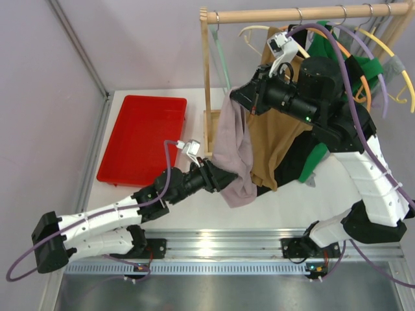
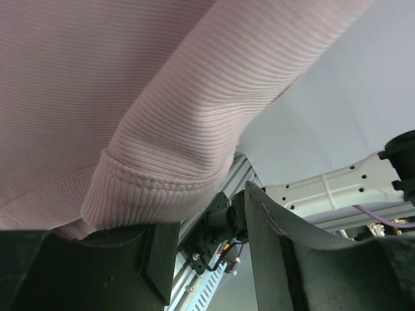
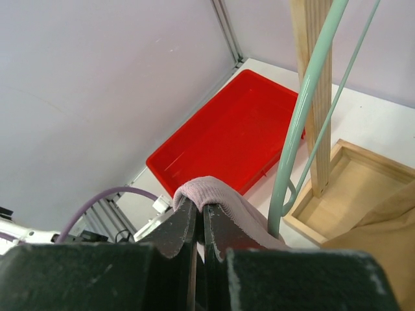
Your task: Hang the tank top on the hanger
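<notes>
The pale mauve tank top (image 1: 235, 152) hangs in a bunch in front of the rack's left post. Its upper edge is pinched in my right gripper (image 1: 240, 97), and in the right wrist view the jaws (image 3: 201, 210) are shut on a fold of the ribbed fabric (image 3: 214, 191). The mint-green hanger (image 3: 303, 110) runs down just right of that fold and hangs from the rail (image 1: 224, 61). My left gripper (image 1: 225, 179) is at the top's lower part. It is open (image 2: 207, 233), and the ribbed hem (image 2: 162, 181) rests on the tip of its left finger (image 2: 152, 259) with nothing between the jaws.
A red tray (image 1: 142, 136) lies at the left of the table. The wooden rack (image 1: 298, 13) carries a brown tank top (image 1: 275, 142), a green garment (image 1: 318, 159), a cream hanger (image 1: 256, 29) and coloured hangers (image 1: 382, 52). Its wooden base (image 3: 350, 188) sits below the hanger.
</notes>
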Robot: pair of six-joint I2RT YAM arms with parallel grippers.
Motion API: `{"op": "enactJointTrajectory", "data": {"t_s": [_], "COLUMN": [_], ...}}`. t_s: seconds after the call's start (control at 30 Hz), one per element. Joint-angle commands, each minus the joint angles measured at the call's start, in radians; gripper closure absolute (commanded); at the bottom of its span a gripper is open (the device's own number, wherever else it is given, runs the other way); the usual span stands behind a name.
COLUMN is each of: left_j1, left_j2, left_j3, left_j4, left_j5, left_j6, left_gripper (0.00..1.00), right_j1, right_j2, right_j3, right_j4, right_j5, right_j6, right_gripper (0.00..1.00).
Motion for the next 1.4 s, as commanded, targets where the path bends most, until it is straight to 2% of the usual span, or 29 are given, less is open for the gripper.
{"op": "enactJointTrajectory", "data": {"t_s": [0.0,0.2,0.4,0.5,0.63,0.67,0.83,0.93,1.07,1.2,1.37], "left_j1": [-0.022,-0.074,-0.074,-0.076,-0.074,-0.074,-0.074,-0.074,-0.074,-0.074,-0.076], "left_j2": [0.023,-0.004,-0.01,-0.018,-0.084,-0.102,-0.214,-0.242,-0.233,-0.153,-0.058], "left_j3": [0.005,-0.008,0.009,0.025,0.078,0.115,0.302,0.48,0.635,0.79,0.972], "left_j4": [0.121,0.157,0.17,0.153,0.047,0.02,-0.263,-0.42,-0.496,-0.537,-0.579], "left_j5": [-0.069,-0.205,-0.235,-0.241,-0.236,-0.232,-0.23,-0.274,-0.313,-0.36,-0.357], "left_j6": [-0.016,0.039,0.075,0.095,0.127,0.151,0.245,0.294,0.375,0.501,0.596], "left_gripper": [0.52,0.53,0.58,0.74,0.95,1.0,1.0,1.0,1.0,1.0,1.0], "right_j1": [-0.011,-0.011,-0.011,-0.011,-0.011,-0.011,-0.034,-0.075,-0.14,-0.203,-0.296], "right_j2": [-0.028,-0.05,-0.09,-0.105,-0.123,-0.136,-0.168,-0.191,-0.186,-0.15,-0.078], "right_j3": [0.039,0.007,-0.056,-0.076,-0.074,-0.076,-0.094,-0.116,-0.094,-0.045,0.109], "right_j4": [0.022,0.027,0.041,0.041,0.012,-0.005,-0.068,-0.103,-0.128,-0.128,-0.151], "right_j5": [0.001,-0.003,-0.002,0.003,0.017,0.021,0.046,0.034,-0.037,-0.152,-0.252], "right_j6": [0.009,0.016,0.024,0.025,0.016,0.009,-0.013,-0.014,-0.013,-0.01,-0.004], "right_gripper": [1.0,1.0,1.0,1.0,1.0,1.0,1.0,1.0,1.0,1.0,1.0]}}
